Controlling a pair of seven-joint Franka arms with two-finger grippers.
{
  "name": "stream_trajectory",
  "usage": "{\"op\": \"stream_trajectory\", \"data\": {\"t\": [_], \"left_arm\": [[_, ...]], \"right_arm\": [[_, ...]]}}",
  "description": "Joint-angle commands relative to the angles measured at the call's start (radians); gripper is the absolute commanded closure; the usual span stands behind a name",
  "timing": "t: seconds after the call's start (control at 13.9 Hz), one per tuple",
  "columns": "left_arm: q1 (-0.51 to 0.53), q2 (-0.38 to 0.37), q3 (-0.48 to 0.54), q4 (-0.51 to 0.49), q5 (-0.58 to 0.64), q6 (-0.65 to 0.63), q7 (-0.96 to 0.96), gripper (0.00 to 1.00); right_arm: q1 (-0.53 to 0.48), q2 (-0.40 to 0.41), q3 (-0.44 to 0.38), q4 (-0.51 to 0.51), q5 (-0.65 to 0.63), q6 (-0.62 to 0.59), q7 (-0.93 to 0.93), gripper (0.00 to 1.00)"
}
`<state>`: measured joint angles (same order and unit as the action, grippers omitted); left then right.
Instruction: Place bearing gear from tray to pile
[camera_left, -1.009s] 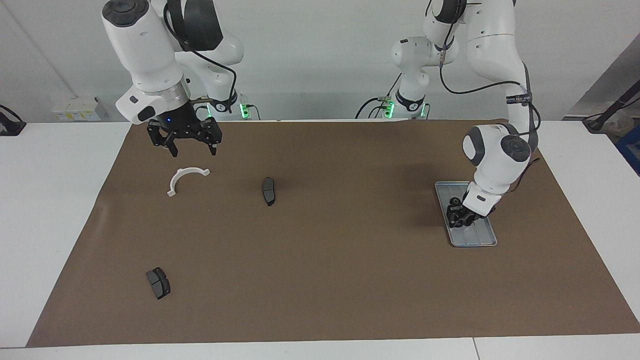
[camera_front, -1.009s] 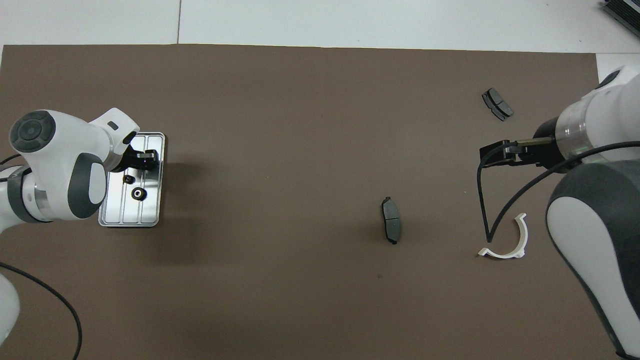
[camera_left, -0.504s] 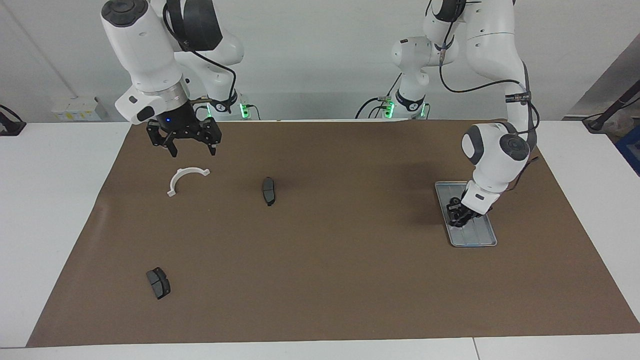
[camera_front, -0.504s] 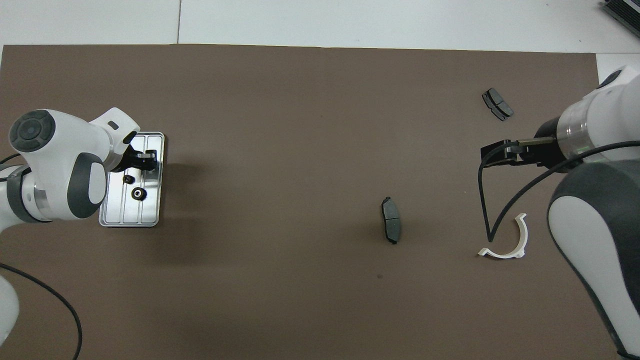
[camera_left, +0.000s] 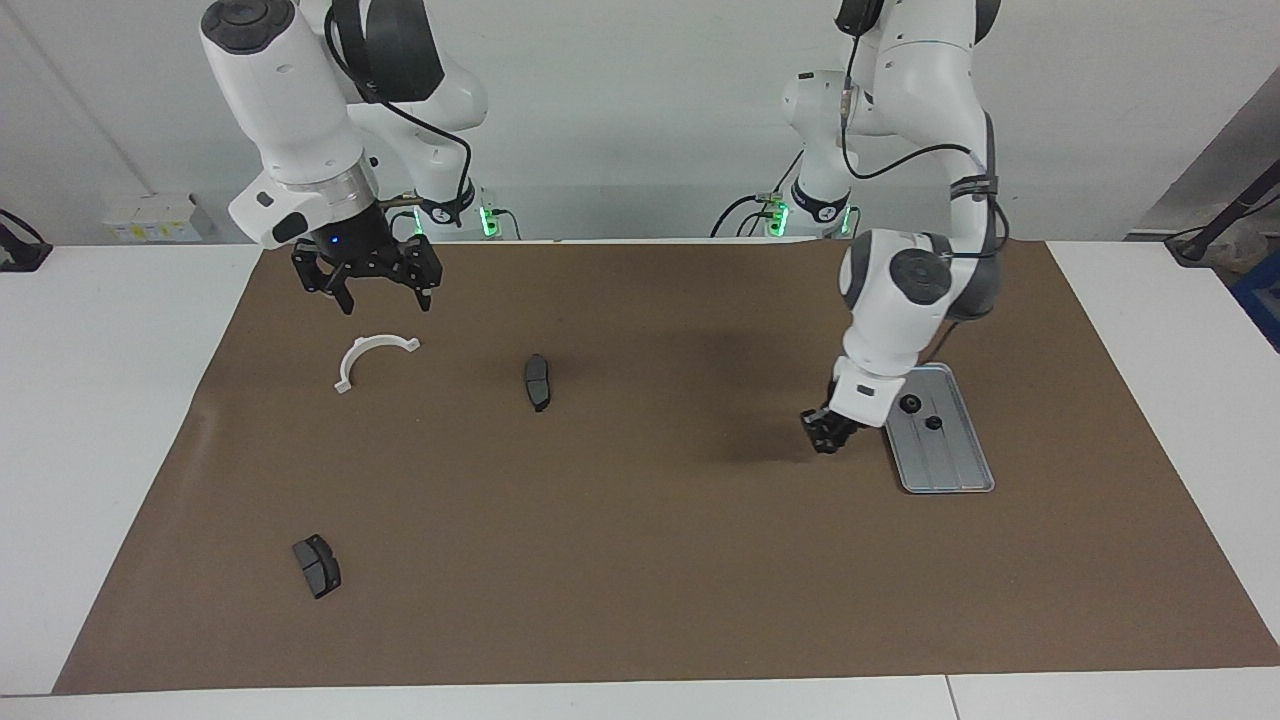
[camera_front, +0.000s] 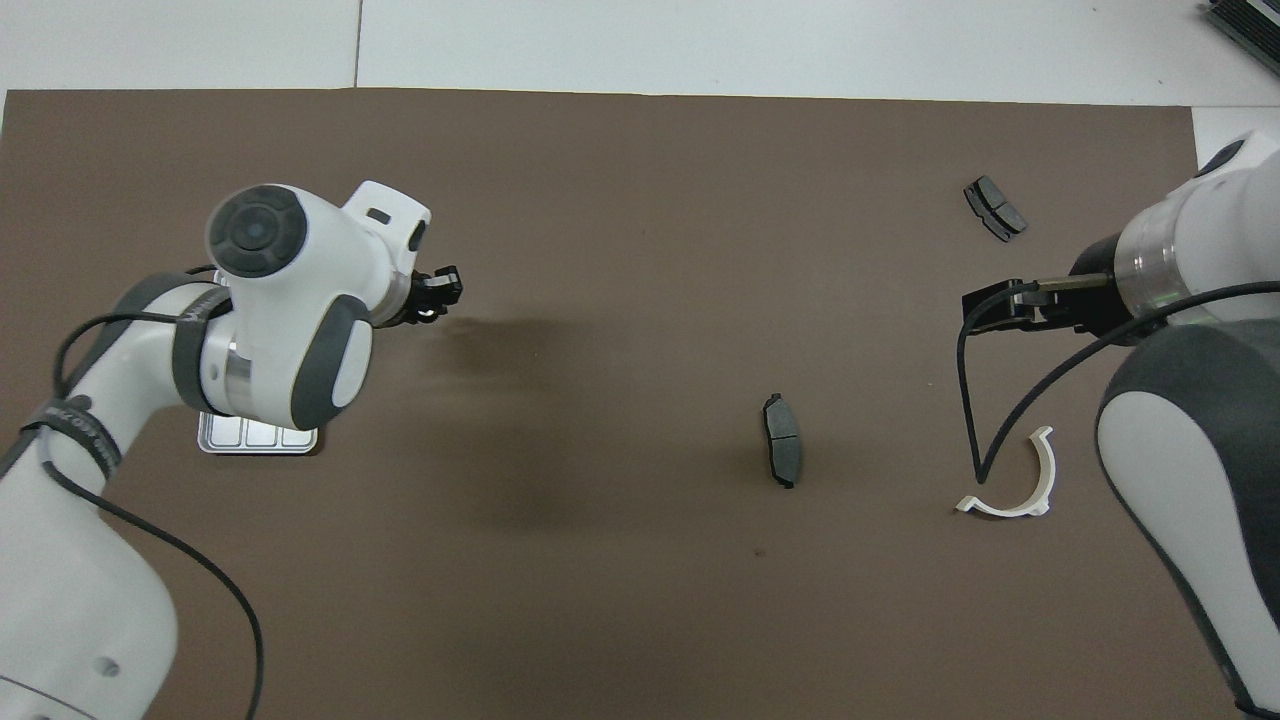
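- Left gripper (camera_left: 826, 434) was clenched on 1 small dark gear (camera_left: 829, 441), over mat (camera_left: 640, 560) at tray's (camera_left: 965, 470) 9 o'clock, facing view.
- Judged: carry level with a firm grip toward 9, to the pile by bracket (camera_left: 372, 357) and pads (camera_left: 537, 381); release low.
- 2 round black gears (camera_left: 909, 404) sat in tray.
- Right gripper (camera_left: 388, 300) was open, waiting at bracket's 12.

A brown mat (camera_left: 640, 560) covers the white table (camera_left: 100, 400).
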<state>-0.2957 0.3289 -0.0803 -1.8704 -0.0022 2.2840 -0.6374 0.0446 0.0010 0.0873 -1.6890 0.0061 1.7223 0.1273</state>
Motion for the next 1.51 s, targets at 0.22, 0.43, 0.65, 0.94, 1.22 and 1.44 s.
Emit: {"op": "stream_trajectory", "data": {"t": [0.22, 0.43, 0.65, 0.94, 1.22, 1.44], "left_arm": [[-0.201, -0.013, 0.017, -0.102, -0.009, 0.114, -0.194, 0.96], [-0.235, -0.025, 0.017, -0.148, -0.009, 0.175, -0.208, 0.37], [-0.197, -0.018, 0.019, -0.043, -0.007, 0.039, -0.199, 0.04], [0.007, -0.042, 0.017, 0.059, -0.005, -0.128, -0.041, 0.00], [0.226, -0.062, 0.019, 0.039, -0.008, -0.172, 0.299, 0.06], [0.319, -0.089, 0.019, -0.041, -0.009, -0.138, 0.465, 0.11]], "right_arm": [[-0.019, -0.004, 0.009, 0.000, -0.002, -0.004, -0.032, 0.00], [-0.018, -0.004, 0.009, -0.001, -0.002, -0.001, -0.026, 0.00], [-0.003, 0.008, 0.009, -0.003, -0.006, 0.037, -0.015, 0.00], [0.069, 0.069, 0.011, -0.006, -0.011, 0.141, 0.121, 0.00], [0.179, 0.167, 0.009, -0.001, -0.015, 0.285, 0.311, 0.00], [0.247, 0.235, 0.011, 0.011, -0.047, 0.367, 0.417, 0.00]]}}
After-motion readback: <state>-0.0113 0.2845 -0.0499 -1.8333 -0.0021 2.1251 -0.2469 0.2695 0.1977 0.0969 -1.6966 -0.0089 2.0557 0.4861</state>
